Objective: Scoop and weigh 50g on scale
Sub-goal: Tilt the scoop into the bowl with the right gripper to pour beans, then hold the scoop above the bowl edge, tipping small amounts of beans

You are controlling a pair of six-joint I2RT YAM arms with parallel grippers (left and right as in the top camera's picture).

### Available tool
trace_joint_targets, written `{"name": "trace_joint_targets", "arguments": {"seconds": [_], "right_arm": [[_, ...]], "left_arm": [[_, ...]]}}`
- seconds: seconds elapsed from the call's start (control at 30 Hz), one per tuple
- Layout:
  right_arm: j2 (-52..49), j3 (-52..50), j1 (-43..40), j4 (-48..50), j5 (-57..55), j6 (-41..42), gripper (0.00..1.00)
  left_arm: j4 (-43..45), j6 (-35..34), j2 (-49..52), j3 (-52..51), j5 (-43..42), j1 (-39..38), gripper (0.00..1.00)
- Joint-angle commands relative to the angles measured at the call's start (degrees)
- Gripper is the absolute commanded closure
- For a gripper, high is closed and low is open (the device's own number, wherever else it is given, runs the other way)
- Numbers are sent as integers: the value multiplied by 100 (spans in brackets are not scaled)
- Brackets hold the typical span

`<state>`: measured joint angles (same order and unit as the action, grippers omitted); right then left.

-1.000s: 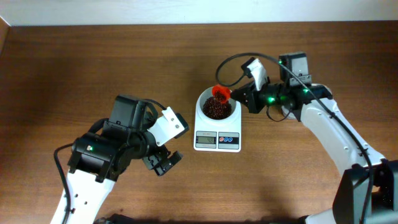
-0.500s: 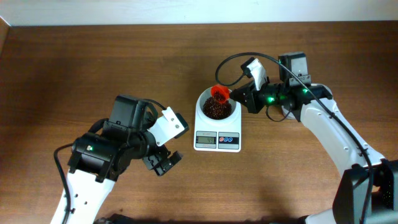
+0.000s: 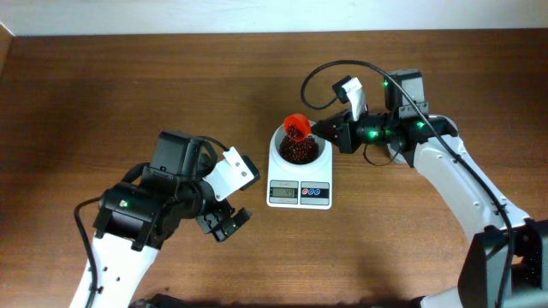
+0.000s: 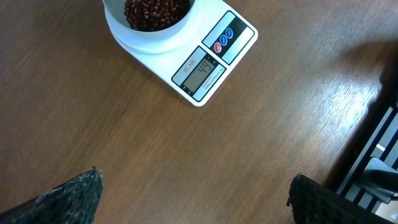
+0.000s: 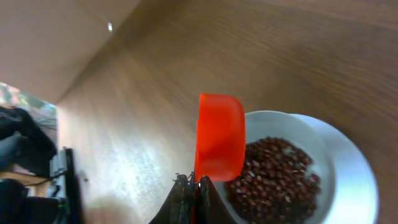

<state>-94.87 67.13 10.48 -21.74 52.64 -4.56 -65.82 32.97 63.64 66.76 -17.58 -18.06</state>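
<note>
R gripper (image 3: 325, 131): jaws clamped tight on the handle of the orange scoop (image 3: 296, 126). Scoop cup is tipped on edge above the far rim of the bowl (image 3: 276, 144); it still has some beans in it. Scale (image 3: 299, 194) sits mid-table (image 3: 128, 85) w/ bowl on its platform and beans (image 3: 299, 151) heaped inside. L gripper (image 3: 224, 223): jaws fully apart, nothing held, well apart from scale on its near-left side.

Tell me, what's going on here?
The right end effector is shut on an orange scoop, holding it above the white bowl on the scale. The bowl already has a heap of red-brown beans in it. The left end effector hangs open over the table nearby, holding nothing.
</note>
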Motion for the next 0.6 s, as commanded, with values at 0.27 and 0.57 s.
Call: {"name": "trace_joint_targets", "arguments": {"seconds": [0.27,0.57], "right_arm": [[0,-33,-732,103,962,616,96],[0,-31,-1364,103,1272,673,96]], "left_arm": [[-4,-76,-61,101,-20,24,1],[-4,-76,-61,101,-20,24,1]]}}
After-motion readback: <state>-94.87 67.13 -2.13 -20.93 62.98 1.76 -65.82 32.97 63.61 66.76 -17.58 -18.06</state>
